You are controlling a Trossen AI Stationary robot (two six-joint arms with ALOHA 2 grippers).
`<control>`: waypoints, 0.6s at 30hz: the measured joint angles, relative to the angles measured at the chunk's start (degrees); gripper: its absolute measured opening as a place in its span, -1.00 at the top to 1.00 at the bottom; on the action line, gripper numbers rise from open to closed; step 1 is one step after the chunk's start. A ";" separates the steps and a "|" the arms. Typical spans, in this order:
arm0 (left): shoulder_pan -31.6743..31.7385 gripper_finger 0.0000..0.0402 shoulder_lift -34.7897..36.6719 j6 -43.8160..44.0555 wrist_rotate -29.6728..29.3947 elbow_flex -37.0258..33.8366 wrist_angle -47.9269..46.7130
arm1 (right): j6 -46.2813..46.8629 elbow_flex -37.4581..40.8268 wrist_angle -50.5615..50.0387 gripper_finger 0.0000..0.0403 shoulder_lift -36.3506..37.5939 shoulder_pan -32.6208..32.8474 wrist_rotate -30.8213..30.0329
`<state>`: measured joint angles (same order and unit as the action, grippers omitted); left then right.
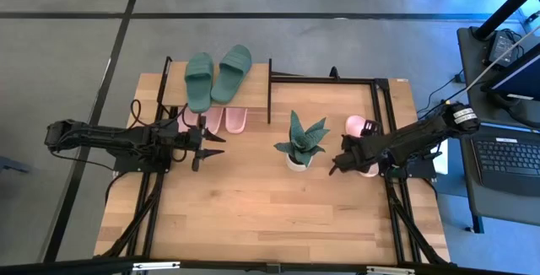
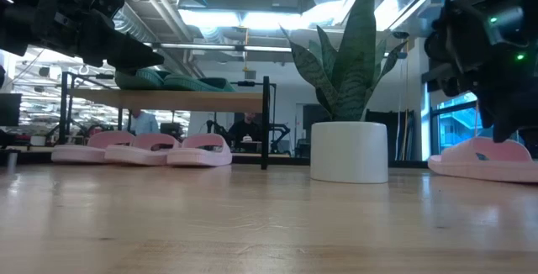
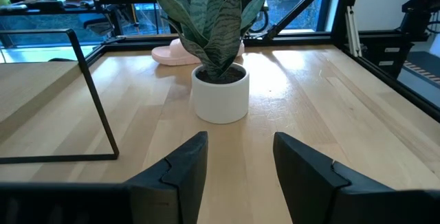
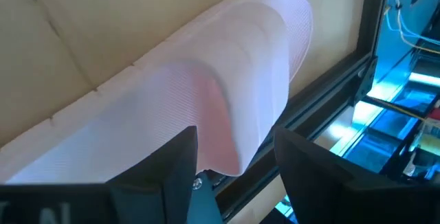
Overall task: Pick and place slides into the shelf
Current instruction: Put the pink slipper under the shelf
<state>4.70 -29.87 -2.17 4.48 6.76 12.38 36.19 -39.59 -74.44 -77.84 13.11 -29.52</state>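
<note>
The shelf (image 1: 173, 89) stands at the table's far left. A dark green pair of slides (image 1: 218, 77) lies on its top board (image 2: 193, 100). Three pale pink slides (image 2: 151, 148) lie under the board. A fourth pink slide (image 1: 360, 126) lies sole-down near the table's right edge. My right gripper (image 1: 337, 164) hangs open just over it, with the strap (image 4: 227, 107) between its fingers. My left gripper (image 1: 221, 145) hovers open in front of the shelf and points toward the plant. My right gripper comes at the pink slide from above, its fingers (image 4: 168, 162) standing astride the strap's edge (image 4: 230, 155). The slide lies flat on the table (image 2: 487, 163). I cannot tell whether the fingers touch it.
A spiky green plant in a white pot (image 1: 299, 146) stands mid-table between the two grippers, close to the right one. Black frame rails (image 1: 384, 132) run along the table's right side beside the slide. The near half of the tabletop (image 1: 270, 216) is bare wood.
</note>
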 joint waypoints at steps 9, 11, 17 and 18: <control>-0.01 0.21 0.00 0.00 0.01 0.00 0.00 | -0.86 0.00 0.44 0.04 0.00 -4.31 0.05; 0.00 0.21 0.00 0.00 0.01 0.00 0.00 | -0.86 0.00 0.43 0.04 0.00 -5.35 0.05; 0.00 0.21 0.00 0.00 0.01 0.00 0.00 | -0.93 0.00 0.53 0.10 0.00 -8.50 0.21; -0.01 0.21 0.00 0.00 0.00 0.00 0.01 | -1.16 0.00 0.68 0.14 0.00 -8.98 0.54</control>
<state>4.69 -29.87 -2.17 4.48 6.76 12.39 35.03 -39.59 -73.76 -77.84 4.13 -28.98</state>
